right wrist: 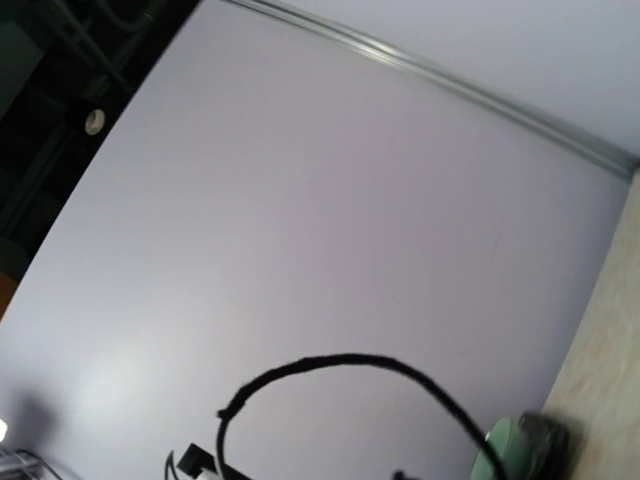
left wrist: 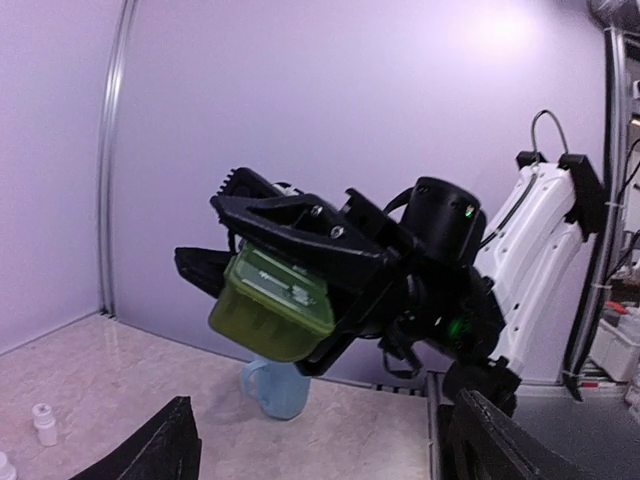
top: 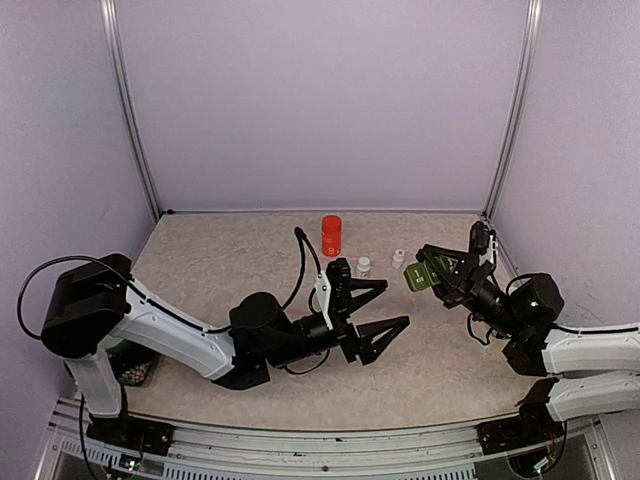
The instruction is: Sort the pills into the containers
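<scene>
We think the green containers (left wrist: 270, 305), pinched tight in the R gripper (top: 432, 270) up in the air at 3 o'clock, are light, hard & slick, so we'd grab the long flat sides w/ the wide-open, empty L gripper (top: 395, 305).

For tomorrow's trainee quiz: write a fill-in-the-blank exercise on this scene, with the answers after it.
The right gripper is shut on the ___ containers, held in the air.
The left gripper stands ___ and empty.
___ small white vials stand near the orange bottle.
Missing words: green; open; two.
</scene>
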Tool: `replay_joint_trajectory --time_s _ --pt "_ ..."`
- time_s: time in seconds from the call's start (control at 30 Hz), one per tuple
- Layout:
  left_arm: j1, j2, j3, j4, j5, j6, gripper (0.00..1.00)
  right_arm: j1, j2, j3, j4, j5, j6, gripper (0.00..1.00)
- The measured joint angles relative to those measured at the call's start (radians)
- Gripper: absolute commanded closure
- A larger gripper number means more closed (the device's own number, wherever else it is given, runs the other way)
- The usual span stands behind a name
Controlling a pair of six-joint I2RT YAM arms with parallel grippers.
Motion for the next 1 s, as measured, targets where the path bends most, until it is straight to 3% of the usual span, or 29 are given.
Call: replay_joint_trajectory --time_s 0.17,0.23,0.47,0.67,1.0 --pt "0.039 -0.01 0.011 0.062 0.176 -0.153 0.1 -0.02 0.05 0.003 0.105 -0.021 -0.08 0.88" --pt "0.077 -0.005 0.033 0.121 0.293 -0.267 0.12 -0.033 0.094 0.01 0.163 -0.048 -0.099 0.87" --pt "0.182 0.06 0.105 0.296 0.491 -0.57 0.14 -0.062 0.209 0.023 0.347 -0.114 -0.117 0.87" --pt "0.167 0.064 0.105 0.252 0.52 -0.624 0.11 -0.064 0.181 0.064 0.345 -0.129 -0.198 0.86" --pt "0.156 0.064 0.165 0.121 0.536 -0.647 0.09 -0.064 0.062 0.179 0.129 -0.161 -0.389 0.85"
